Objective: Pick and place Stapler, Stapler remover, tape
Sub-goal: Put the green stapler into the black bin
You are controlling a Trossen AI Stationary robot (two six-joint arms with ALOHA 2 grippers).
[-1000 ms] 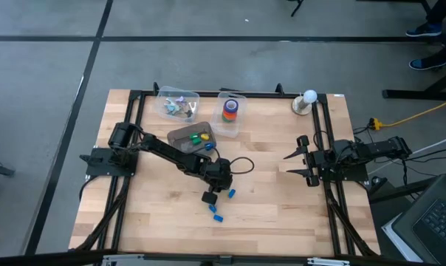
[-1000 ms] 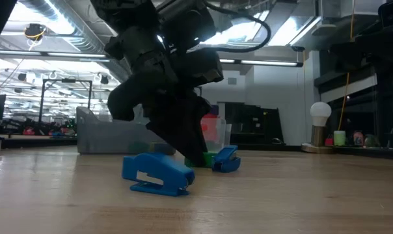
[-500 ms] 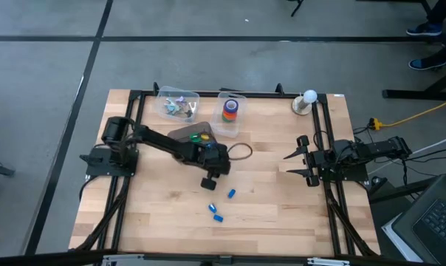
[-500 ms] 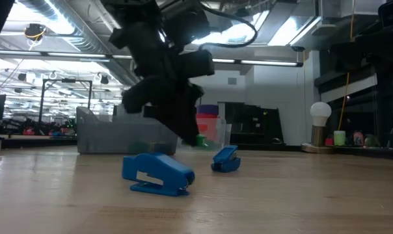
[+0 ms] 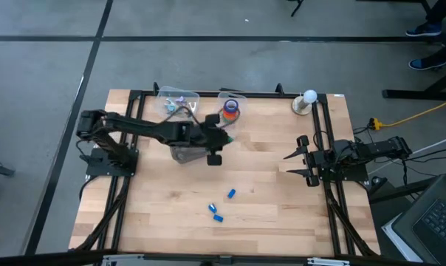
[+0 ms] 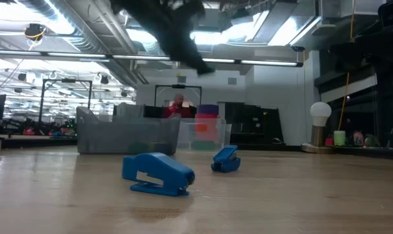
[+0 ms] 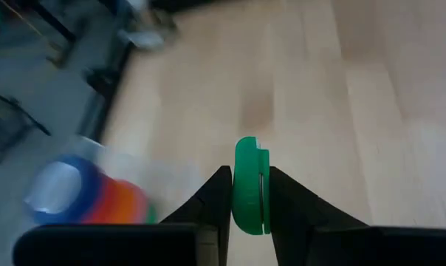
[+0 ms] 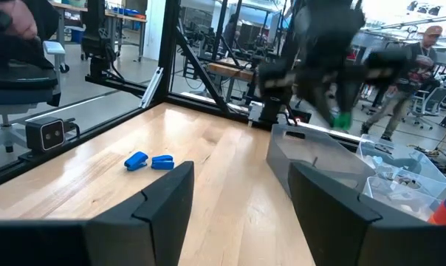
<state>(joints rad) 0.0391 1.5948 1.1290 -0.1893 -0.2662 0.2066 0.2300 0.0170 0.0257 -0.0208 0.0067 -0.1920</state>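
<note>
left gripper (image 7: 246, 193): clamped on green piece (image 7: 249, 185), raised near table's far edge | tape (image 5: 231, 108): stacked in clear bin just beside it | right gripper (image 5: 292, 165): fingers apart, waiting at right edge | three blue pieces (image 5: 224, 205): toward near edge

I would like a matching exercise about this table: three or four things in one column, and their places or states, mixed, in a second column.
Things:
1. left gripper
2. right gripper
3. stack of tape rolls
4. three blue pieces

Places or states:
A. lying loose on the bare wood of the table
B. inside a clear container at the far edge
C. shut on a green piece, raised above the table
D. open, waiting at the right side

Pairs: 1-C, 2-D, 3-B, 4-A
</note>
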